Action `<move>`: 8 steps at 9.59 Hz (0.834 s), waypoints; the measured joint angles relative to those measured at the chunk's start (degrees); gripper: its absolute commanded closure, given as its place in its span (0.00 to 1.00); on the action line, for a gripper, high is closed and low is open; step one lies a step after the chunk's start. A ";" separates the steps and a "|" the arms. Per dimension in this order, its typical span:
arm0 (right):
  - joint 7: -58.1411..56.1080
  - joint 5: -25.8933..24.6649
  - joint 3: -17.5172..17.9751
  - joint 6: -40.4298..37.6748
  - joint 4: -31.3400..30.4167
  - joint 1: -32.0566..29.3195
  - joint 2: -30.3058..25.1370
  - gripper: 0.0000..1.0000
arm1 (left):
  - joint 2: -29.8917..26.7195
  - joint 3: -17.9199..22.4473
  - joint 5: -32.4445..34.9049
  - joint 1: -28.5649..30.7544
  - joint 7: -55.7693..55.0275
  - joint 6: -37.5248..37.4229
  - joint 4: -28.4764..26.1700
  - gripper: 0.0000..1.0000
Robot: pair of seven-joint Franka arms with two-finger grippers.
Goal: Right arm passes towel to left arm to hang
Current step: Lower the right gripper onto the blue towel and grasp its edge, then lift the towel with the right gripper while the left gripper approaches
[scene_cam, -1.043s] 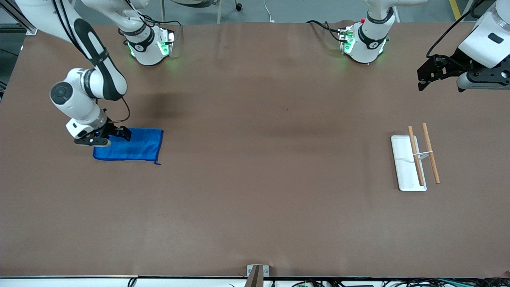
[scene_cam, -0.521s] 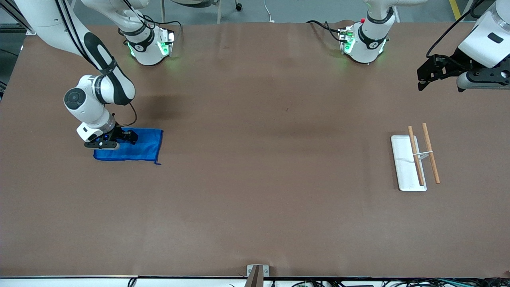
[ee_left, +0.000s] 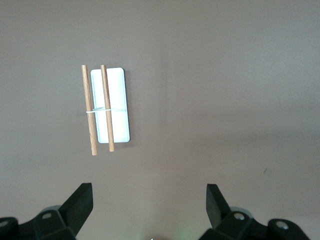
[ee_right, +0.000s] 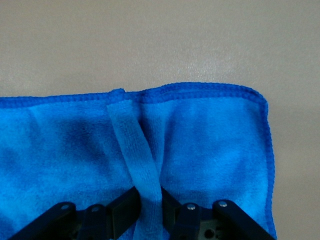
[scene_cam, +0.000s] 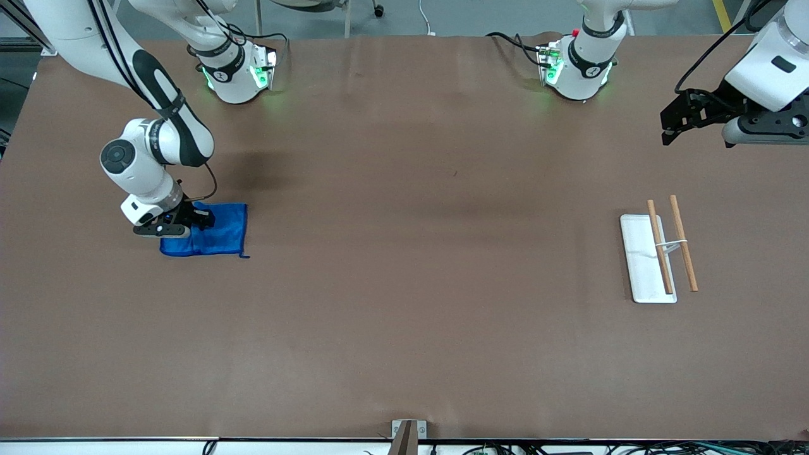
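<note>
The right gripper (scene_cam: 201,220) pinches a ridge of the towel (scene_cam: 218,237) for lifting; the left gripper (ee_left: 149,205), fingers spread and empty, waits above the rack (scene_cam: 657,253).

The right gripper (scene_cam: 201,219) and its wrist cover one end of the towel (scene_cam: 218,237) in the front view, and in the right wrist view the towel runs off the picture's edges, so its full outline cannot be told. The left arm (scene_cam: 768,69) is cut off by the front view's edge. The left wrist view shows only the left gripper's (ee_left: 149,200) fingertips (ee_left: 82,196); the body is cropped.
</note>
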 measured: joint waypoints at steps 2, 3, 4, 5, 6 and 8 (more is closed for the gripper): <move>0.50 0.02 0.17 -13.00 4.28 0.05 -2.83 1.00 | 0.08 -0.01 -0.38 -0.01 0.00 0.00 0.01 0.00; 1.30 0.03 0.70 -21.19 7.90 0.09 -4.82 1.00 | 0.12 0.00 -0.86 0.00 0.00 0.00 0.01 0.00; 2.63 0.19 1.99 -28.93 12.01 0.13 -6.59 1.00 | 0.13 0.01 -1.22 0.03 0.00 0.00 0.01 0.00; 3.86 1.13 3.55 -35.71 16.12 0.20 -7.87 1.00 | 0.15 0.04 -1.57 0.12 0.00 0.00 0.02 0.00; 4.57 4.45 5.74 -41.68 20.15 0.27 -8.64 1.00 | 0.18 0.09 -2.37 0.19 0.00 0.00 0.03 0.00; 5.43 14.70 11.89 -48.28 28.64 0.71 -8.91 1.00 | 0.98 0.33 -9.97 0.37 0.00 0.04 0.01 0.00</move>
